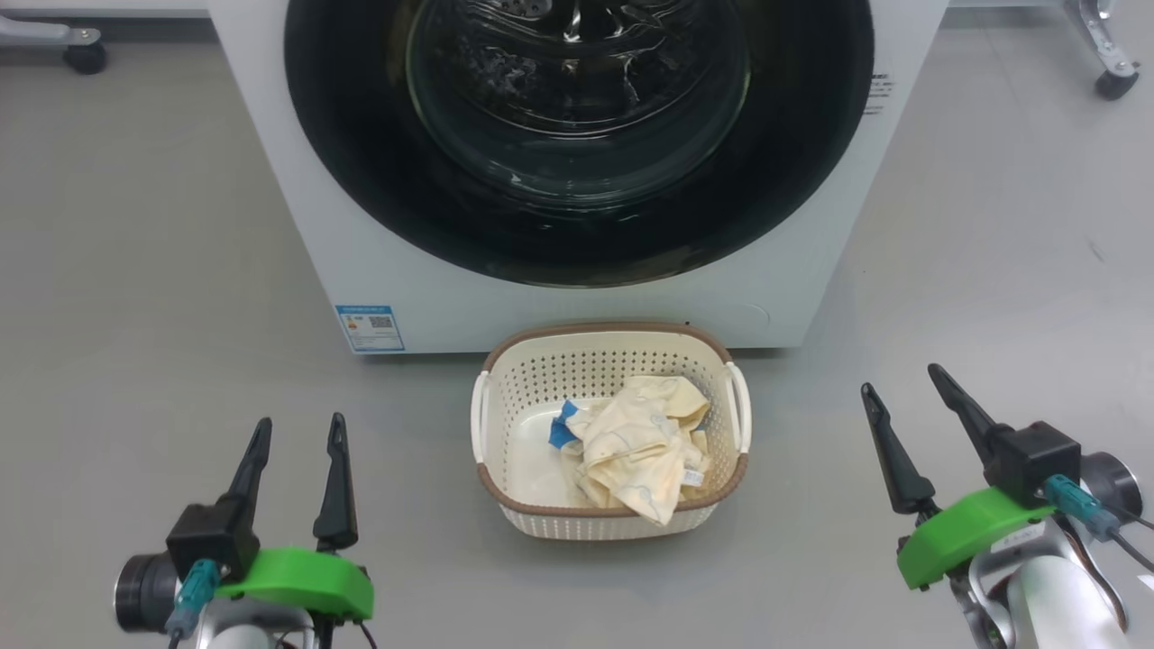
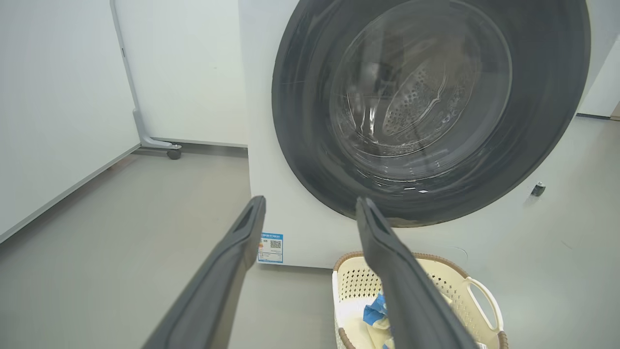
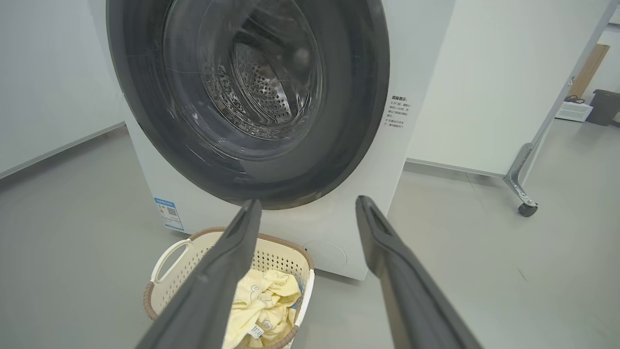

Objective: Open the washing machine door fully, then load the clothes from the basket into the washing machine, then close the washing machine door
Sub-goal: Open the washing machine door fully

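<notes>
Nearest the head camera, lower left: left gripper (image 1: 301, 420), two long dark fingers on a green mount, jaws spread wide, holding nothing. Lower right: right gripper (image 1: 902, 379), same build, jaws likewise wide apart and empty. Both hovering over grey floor (image 1: 135, 270), well apart from everything else.

Between the two, a little farther on: small rectangular cream plastic basket (image 1: 586, 370), perforated sides, brown rim, white side handles; stands on floor. Holds a crumpled heap of soft pale-yellow cloth garments (image 1: 640, 442), blue patch at left, white tag at right; piled toward right half. Judged light, limp, easily pinched at a raised fold; likely to trail, so lift high.

Just behind basket: big white front-loading washing machine (image 1: 433, 306), blue label sticker (image 1: 370, 327) low on its left. Large round door (image 1: 577, 117), glossy black rim, domed clear glass, shut flush; perforated steel drum (image 3: 261, 82) visible through it. Judged stiff, latched, slick; no handle made out; cannot tell where on rim to hook a finger.
</notes>
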Available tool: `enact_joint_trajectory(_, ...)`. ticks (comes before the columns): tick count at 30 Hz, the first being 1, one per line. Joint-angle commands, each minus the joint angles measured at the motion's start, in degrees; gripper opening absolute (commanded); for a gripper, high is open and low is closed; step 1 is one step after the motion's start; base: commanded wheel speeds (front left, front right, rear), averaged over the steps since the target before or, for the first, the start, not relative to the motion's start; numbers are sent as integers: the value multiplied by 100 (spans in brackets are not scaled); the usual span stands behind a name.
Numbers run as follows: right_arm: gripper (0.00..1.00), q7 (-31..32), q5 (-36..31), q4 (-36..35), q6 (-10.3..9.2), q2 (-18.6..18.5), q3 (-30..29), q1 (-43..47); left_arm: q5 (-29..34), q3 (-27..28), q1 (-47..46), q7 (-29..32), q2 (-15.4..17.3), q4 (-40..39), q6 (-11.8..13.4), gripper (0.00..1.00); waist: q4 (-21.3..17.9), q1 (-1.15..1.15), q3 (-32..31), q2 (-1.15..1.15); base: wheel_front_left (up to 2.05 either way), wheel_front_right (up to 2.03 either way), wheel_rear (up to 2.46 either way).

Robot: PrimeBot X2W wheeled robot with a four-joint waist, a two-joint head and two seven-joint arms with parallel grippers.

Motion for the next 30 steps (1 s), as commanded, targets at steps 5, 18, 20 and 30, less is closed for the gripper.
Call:
enact_joint_trajectory(5,100,-61,47,-188,-17,-73,70,-283,57,207,-301,-82,75,-215,3,100,-45,0,-5,0,123,123,-246)
enact_joint_trajectory(18,100,-61,54,-206,-17,-66,25,-235,57,179,-268,-82,56,-209,3,100,-100,0,-84,0,123,123,-246)
enact_joint_trajectory(20,100,-61,53,-205,-17,-65,19,-230,50,174,-269,-82,54,-219,3,100,-103,0,-88,0,123,123,-246)
enact_joint_trajectory(30,100,-61,57,-231,-17,-60,12,-213,-25,123,-230,-82,53,-373,3,100,-109,0,-76,0,88,88,-176)
